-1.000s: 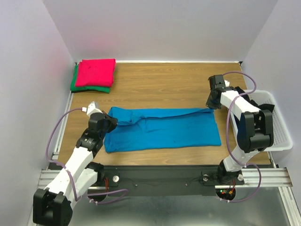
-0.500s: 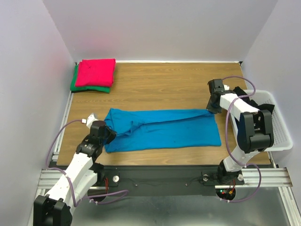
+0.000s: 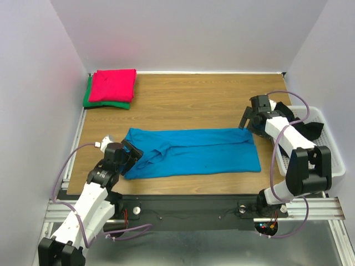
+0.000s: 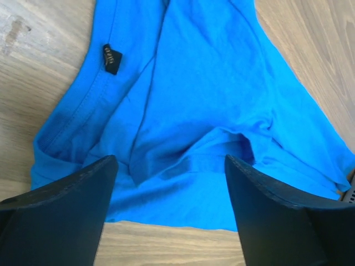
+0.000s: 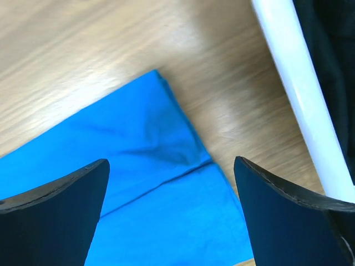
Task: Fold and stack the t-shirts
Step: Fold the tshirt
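My left end effector [image 4: 169,166] hangs open over the blue shirt [image 4: 211,83], which lies flat beneath it, nothing raised between the fingers. Beyond it, bare table [image 3: 188,100] leaves room to pass. The stacked red and green shirts [image 3: 112,85] sit well away, beyond it. Just right of my open right end effector [image 5: 172,166], the basket [image 5: 302,94] rim blocks the way, and its left side is free.
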`<state>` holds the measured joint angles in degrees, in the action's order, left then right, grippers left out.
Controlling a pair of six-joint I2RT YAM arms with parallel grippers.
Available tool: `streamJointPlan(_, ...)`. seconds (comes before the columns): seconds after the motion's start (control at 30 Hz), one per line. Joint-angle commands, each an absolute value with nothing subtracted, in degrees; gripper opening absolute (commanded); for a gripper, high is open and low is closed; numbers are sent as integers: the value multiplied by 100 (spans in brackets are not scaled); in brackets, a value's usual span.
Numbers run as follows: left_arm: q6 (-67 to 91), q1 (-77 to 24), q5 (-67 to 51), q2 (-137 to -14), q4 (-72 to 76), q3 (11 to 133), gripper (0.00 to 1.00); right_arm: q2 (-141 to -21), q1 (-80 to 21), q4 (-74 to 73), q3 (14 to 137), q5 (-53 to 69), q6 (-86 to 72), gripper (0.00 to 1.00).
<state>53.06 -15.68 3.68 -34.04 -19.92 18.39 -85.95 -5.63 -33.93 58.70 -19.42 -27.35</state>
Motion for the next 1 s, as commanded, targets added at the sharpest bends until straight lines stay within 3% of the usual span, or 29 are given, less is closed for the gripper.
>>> streamJointPlan(0.0,5064,-1600,509,-3822,-1820,2627,93,-8280,-536,-3278,6012,-1416,-2628,100)
streamJointPlan(0.23,4615,-2064,334,-5877,-669,3655,93,-8296,-1096,-2884,5889,-187,-2242,100)
streamJointPlan(0.47,4351,-3163,598,-7758,-378,4596,93,-8893,-1617,-2496,5853,-140,-2391,100)
streamJointPlan(0.73,4798,-3830,229,-8059,105,3912,93,-9044,-1617,-2487,5889,-422,-2373,100)
streamJointPlan(0.97,5580,-4789,325,-7437,9,3674,92,-8895,-1617,-2487,5862,-448,-2373,100)
